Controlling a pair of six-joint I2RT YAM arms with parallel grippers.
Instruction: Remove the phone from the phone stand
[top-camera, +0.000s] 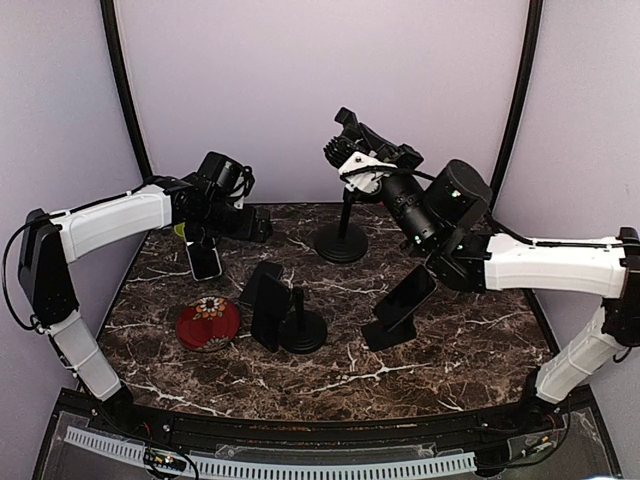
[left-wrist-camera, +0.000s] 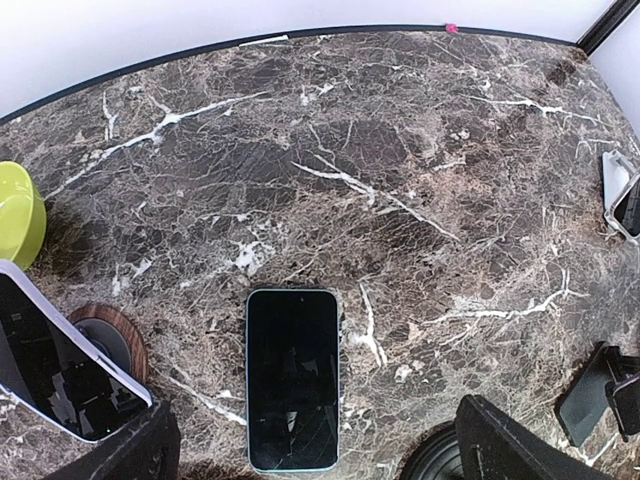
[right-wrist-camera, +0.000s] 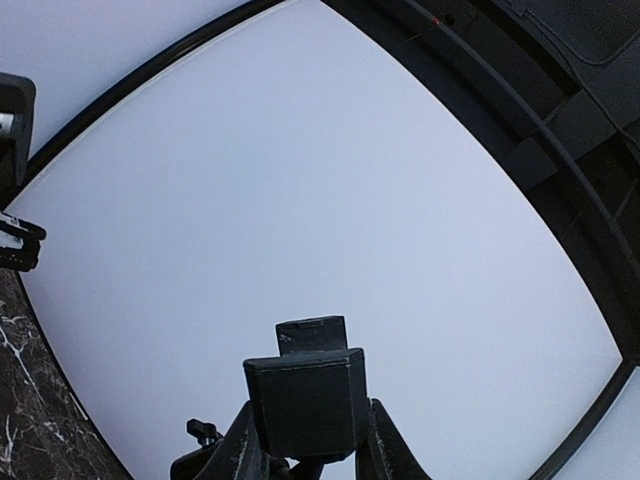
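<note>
**Phone down, left of centre, mid-bench.** L gripper (left-wrist-camera: 318, 452) hangs over the upper-left part of the bench (left-wrist-camera: 400, 150), fingers (left-wrist-camera: 120, 452) wide apart and holding nothing. Directly under it lies the phone (left-wrist-camera: 292, 393), flat on the marble, dark screen up. In the L wrist view its long axis runs top to bottom of frame. The fingers are well above it, w/ nothing between them. They don't touch the bench. L arm is plainly the nearer; R arm is well apart, right of frame in the top view.

R gripper (right-wrist-camera: 308, 440) is raised at upper centre of the top view. It is closed on a dark block that looks to be the head of the stand (top-camera: 340, 242), a pole on a round base at back centre. No phone shows on that head, but the job reads as still under way: R gripper is carrying the stand through the air.

Around the phone:
- Green bowl (left-wrist-camera: 18, 212) at left edge of the L wrist view, near the phone, not touching.
- White-edged device (left-wrist-camera: 60, 375) at lower left, just beside the L finger.

Foreground, top view:
- Red dish (top-camera: 208, 323).
- A 2nd stand (top-camera: 300, 330) w/ a dark slab on it.
- A wedge holder (top-camera: 385, 335) bearing another handset.

Surface is dark veined marble. Space overhead is open, and the lilac walls stand well back.
</note>
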